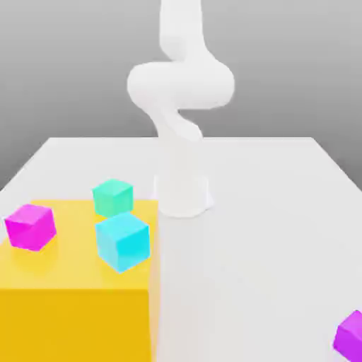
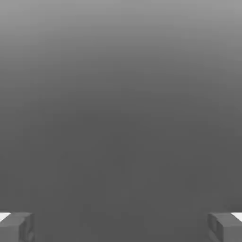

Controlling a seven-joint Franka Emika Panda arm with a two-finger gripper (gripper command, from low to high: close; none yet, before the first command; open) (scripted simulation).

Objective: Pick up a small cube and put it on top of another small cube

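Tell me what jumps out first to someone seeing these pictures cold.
The big yellow block at the exterior view's lower left grabs the eye, with three small cubes on top: a magenta cube, a green cube and a cyan cube. Behind it the white robot arm rises from the white table. A purple cube sits alone at the lower right.

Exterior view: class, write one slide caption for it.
White robot arm behind a large yellow block bearing magenta, green and cyan small cubes.
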